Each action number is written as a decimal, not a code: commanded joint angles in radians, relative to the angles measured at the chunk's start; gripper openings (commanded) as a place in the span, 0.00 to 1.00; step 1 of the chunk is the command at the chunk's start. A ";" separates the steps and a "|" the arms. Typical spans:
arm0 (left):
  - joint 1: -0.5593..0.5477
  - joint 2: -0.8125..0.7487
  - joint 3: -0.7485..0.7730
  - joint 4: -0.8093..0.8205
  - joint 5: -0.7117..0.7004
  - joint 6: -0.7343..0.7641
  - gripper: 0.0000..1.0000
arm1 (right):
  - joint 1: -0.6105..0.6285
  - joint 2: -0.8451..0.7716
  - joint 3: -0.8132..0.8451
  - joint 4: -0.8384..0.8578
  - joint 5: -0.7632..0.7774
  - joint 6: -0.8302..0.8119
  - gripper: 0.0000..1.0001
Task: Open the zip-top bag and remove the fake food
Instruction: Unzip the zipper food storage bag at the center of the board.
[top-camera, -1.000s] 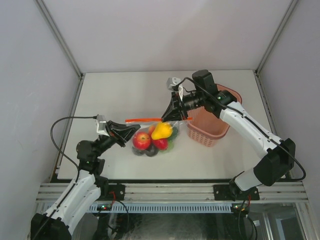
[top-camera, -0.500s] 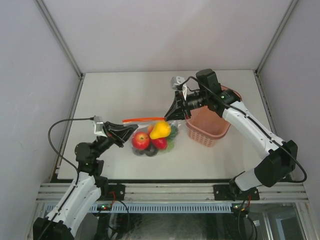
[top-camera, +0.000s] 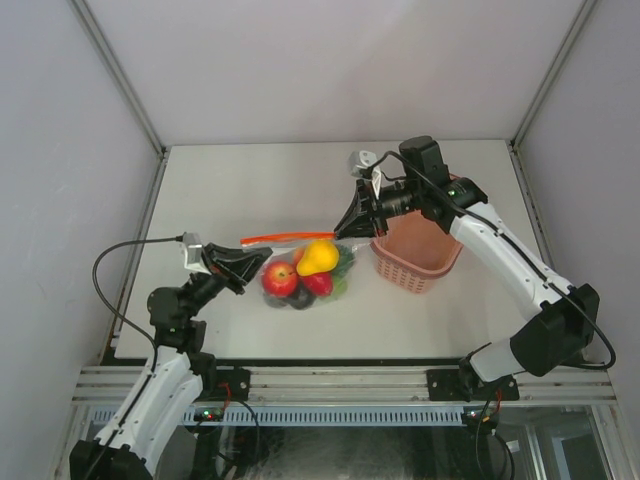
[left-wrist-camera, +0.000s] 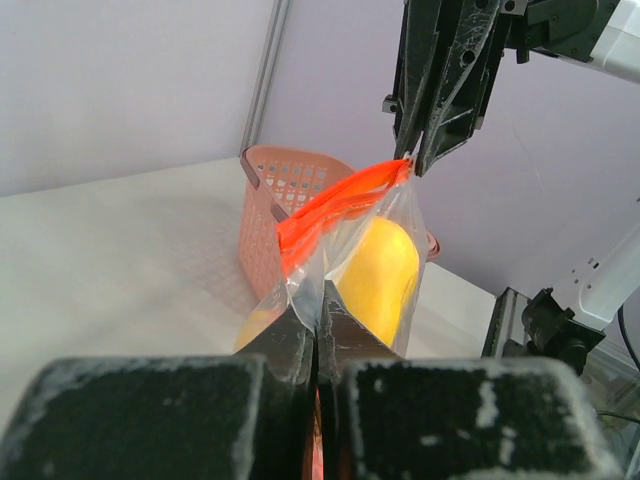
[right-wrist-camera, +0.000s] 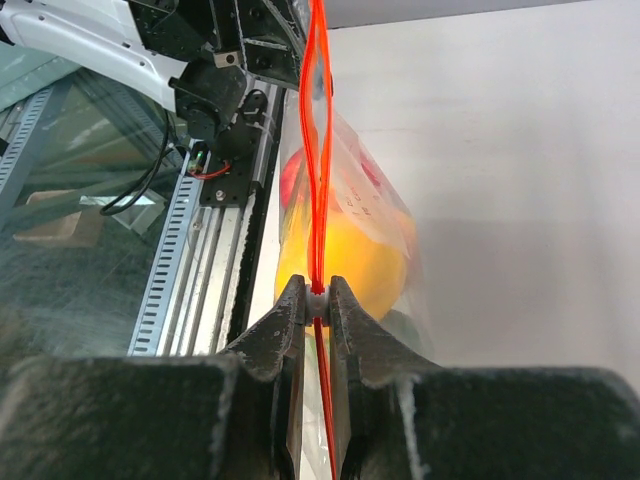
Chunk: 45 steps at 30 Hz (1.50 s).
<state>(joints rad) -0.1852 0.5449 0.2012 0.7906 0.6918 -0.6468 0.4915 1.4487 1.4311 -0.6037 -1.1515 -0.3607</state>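
The clear zip-top bag (top-camera: 318, 262) hangs stretched between my grippers above the table, its orange-red zip strip (top-camera: 285, 237) taut along the top. Inside sit the fake food: a yellow pear (top-camera: 318, 257), a red apple (top-camera: 279, 279), another red piece and dark green and blackish pieces. My left gripper (top-camera: 252, 262) is shut on the bag's left corner (left-wrist-camera: 312, 300). My right gripper (top-camera: 345, 228) is shut on the white slider (right-wrist-camera: 318, 300) on the zip strip at the bag's right end. The strip's two halves (right-wrist-camera: 318, 120) part slightly in the right wrist view.
A pink basket (top-camera: 420, 250) stands just right of the bag, under my right arm; it also shows in the left wrist view (left-wrist-camera: 275, 200). The table's near edge and metal rail run below the bag.
Both grippers have drifted apart, the left one leftward, the right one slightly right. The bag has shifted left with them and more of the zip strip shows between them.
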 joint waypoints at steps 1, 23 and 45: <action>0.026 -0.013 -0.020 0.028 -0.016 -0.019 0.00 | -0.026 -0.047 0.026 0.003 -0.032 -0.032 0.00; 0.082 -0.030 -0.039 0.027 -0.023 -0.047 0.00 | -0.063 -0.033 0.068 -0.140 0.005 -0.190 0.00; 0.116 -0.039 -0.053 0.027 -0.016 -0.049 0.00 | -0.077 -0.008 0.133 -0.356 0.145 -0.440 0.00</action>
<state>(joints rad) -0.0834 0.5182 0.1623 0.7830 0.6914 -0.6895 0.4255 1.4464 1.5181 -0.9150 -1.0473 -0.7322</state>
